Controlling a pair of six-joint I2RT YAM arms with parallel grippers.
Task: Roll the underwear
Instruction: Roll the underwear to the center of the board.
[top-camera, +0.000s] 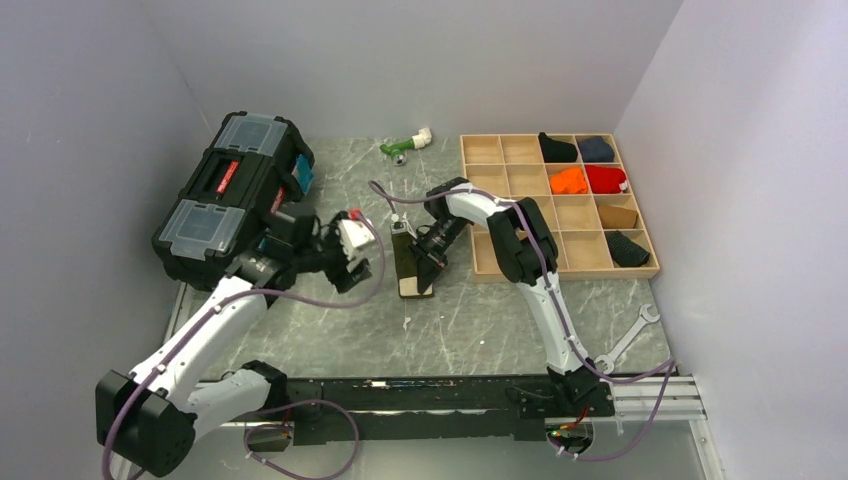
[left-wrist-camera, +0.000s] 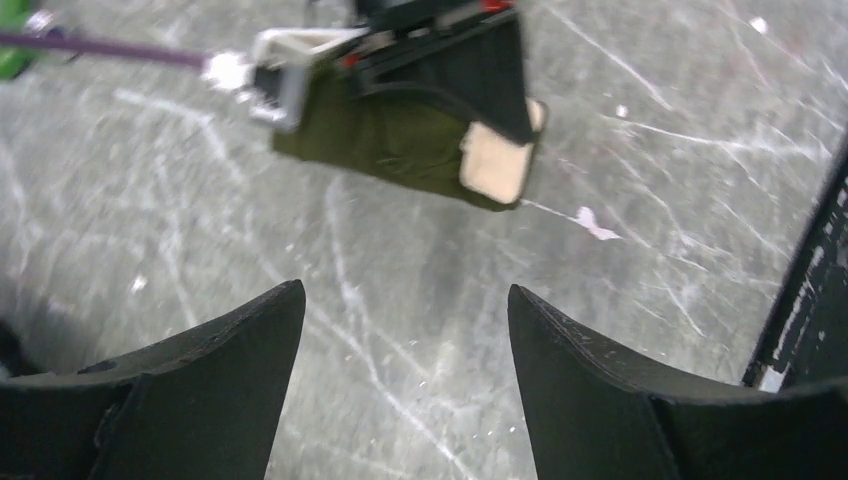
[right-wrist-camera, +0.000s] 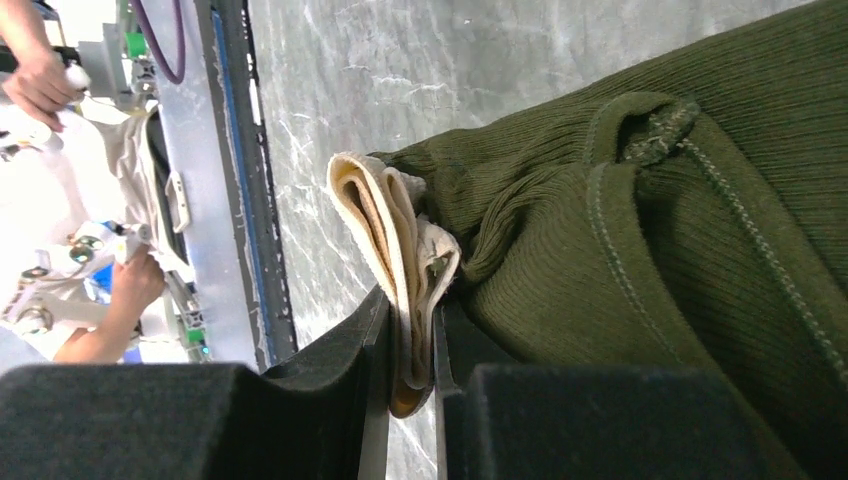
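Observation:
The underwear (top-camera: 408, 262) is a folded dark olive-green strip with a cream waistband at its near end, lying mid-table. It also shows in the left wrist view (left-wrist-camera: 400, 140) and fills the right wrist view (right-wrist-camera: 650, 230). My right gripper (top-camera: 425, 268) is shut on the folded cream waistband (right-wrist-camera: 400, 260), which is pinched between its two fingers. My left gripper (left-wrist-camera: 405, 300) is open and empty, hovering over bare table to the left of the underwear; in the top view it (top-camera: 352, 262) sits beside the toolbox.
A black toolbox (top-camera: 232, 195) stands at the back left. A wooden tray (top-camera: 520, 180) with several cloth rolls stands at the right. A green and white part (top-camera: 405, 146) lies at the back. A wrench (top-camera: 628, 340) lies near right.

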